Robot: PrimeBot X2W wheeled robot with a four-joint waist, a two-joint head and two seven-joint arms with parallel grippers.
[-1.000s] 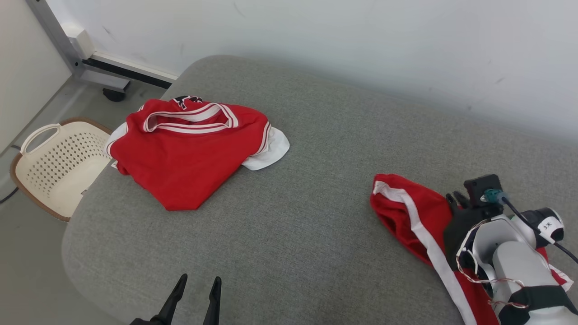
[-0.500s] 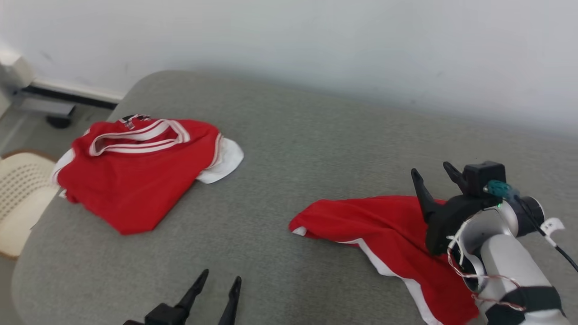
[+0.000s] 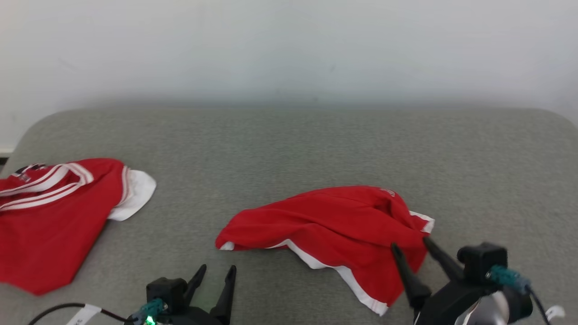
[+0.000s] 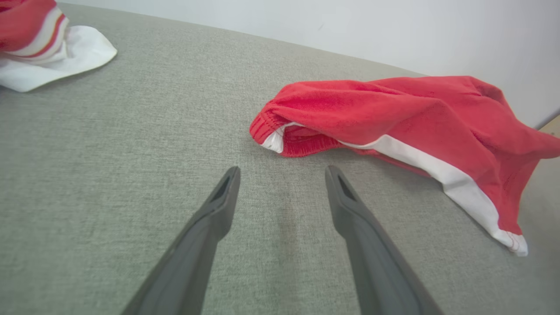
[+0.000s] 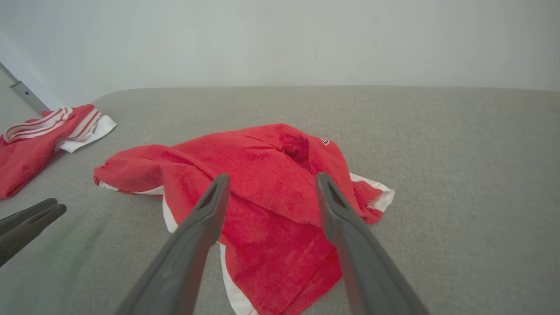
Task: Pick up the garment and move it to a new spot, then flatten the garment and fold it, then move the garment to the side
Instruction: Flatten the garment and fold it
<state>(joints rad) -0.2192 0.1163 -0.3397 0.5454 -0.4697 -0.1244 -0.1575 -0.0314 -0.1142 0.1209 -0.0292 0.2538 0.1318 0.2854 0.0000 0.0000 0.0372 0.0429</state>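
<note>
Right gripper [image 3: 410, 243], lower right of the head view: jaws wide and empty, tips poised just over the near right edge of the crumpled red knit garment with white side stripe and hems [image 3: 325, 221]. Left gripper [image 3: 217, 268], lower centre-left: jaws likewise wide and empty, pointing at bare cloth just short of the garment's left end. The garment lies in a loose heap at centre frame on the grey upholstered bench [image 3: 289, 149], free of both grippers. A second red garment with white striped trim [image 3: 45, 216] lies well apart at the left edge. The relocation step appears complete; flattening is the step in hand. The next move calls for each gripper to take an opposite edge and draw the heap open.
</note>
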